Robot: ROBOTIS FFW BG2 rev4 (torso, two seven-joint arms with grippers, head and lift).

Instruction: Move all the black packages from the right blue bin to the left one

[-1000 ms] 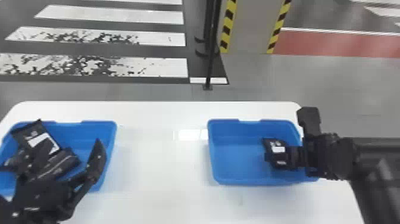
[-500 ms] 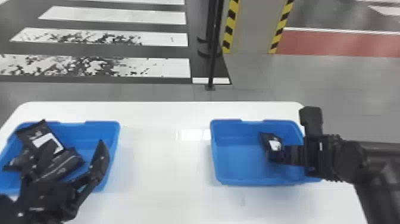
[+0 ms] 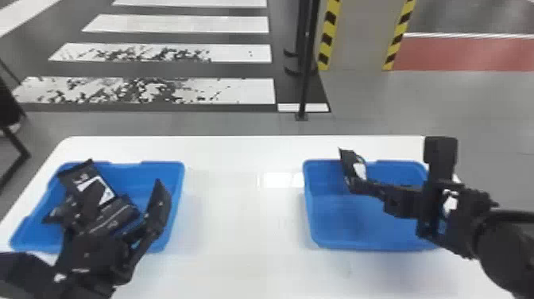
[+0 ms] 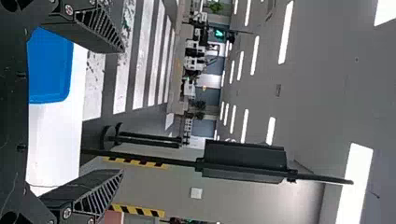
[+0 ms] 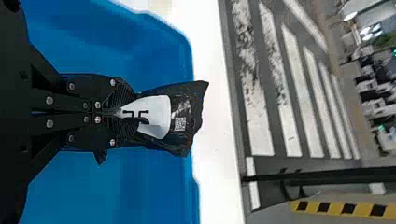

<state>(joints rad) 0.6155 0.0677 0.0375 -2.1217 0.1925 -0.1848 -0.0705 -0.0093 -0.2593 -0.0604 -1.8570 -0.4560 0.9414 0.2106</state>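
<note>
Over the right blue bin [image 3: 373, 244], my right gripper [image 3: 355, 185] holds a black package [image 3: 350, 165] with a white label. In the right wrist view, the fingers of my right gripper [image 5: 123, 112] pinch one end of the package [image 5: 180, 112], and the rest sticks out beyond the tips. My left gripper [image 3: 127, 206] stands open near the left blue bin [image 3: 178, 199], its fingers spread. Black packages [image 3: 85, 179] lie in that bin, partly hidden by the left arm. In the left wrist view, nothing is between the fingers of my left gripper [image 4: 122, 109].
Both bins stand on a white table [image 3: 238, 238], with a stretch of tabletop between them. Behind the table are a black pole [image 3: 306, 71] and a pillar with yellow-black striped edges [image 3: 329, 35].
The right gripper has lifted the package from low in the right bin, shifting it left and toward the bin's far side. The left arm keeps nearly the same place over the left bin.
</note>
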